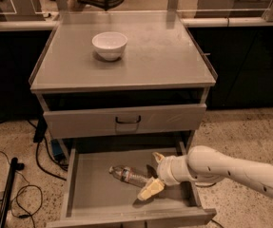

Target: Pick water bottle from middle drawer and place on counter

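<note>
One water bottle (pixel 126 175), flat in the middle drawer (pixel 91 189); we log its long axis running out from the claw (pixel 150 175), cap farthest, claw fingers spread apart.

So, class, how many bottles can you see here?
1: the water bottle lies on its side in the open drawer, beside the gripper. The shut drawer above could hide others.

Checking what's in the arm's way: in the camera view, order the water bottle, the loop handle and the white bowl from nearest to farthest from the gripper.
The gripper sits inside the middle drawer, right side.
1. water bottle: just left, on the drawer floor.
2. loop handle: above, on the closed drawer front.
3. white bowl: farthest, on the counter.
</note>
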You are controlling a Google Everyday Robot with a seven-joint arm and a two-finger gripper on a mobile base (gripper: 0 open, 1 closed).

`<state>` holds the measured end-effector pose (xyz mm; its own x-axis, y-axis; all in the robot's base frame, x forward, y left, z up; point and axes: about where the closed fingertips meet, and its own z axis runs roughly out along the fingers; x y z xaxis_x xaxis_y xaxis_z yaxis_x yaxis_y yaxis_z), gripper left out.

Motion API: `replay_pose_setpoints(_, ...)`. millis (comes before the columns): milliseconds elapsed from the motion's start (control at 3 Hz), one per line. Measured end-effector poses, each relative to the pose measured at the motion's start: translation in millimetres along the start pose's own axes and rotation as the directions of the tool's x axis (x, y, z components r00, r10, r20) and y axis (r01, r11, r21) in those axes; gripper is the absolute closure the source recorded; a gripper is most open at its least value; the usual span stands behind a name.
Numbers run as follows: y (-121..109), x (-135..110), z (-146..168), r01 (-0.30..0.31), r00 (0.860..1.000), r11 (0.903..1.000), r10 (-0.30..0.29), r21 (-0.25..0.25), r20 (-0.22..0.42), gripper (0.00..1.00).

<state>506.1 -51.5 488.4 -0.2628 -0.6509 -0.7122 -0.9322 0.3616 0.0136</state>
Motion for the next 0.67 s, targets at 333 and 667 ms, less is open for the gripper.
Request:
replay_pose_setpoints(333,2.1,12.4,29.4,0.012,1.000,0.9993,-0.011,-0.037,0.016,0.00)
replay_pose_setpoints(667,3.4,28.5,55.7,0.018,1.000,0.9979,-0.018,-0.061,0.003,0.00)
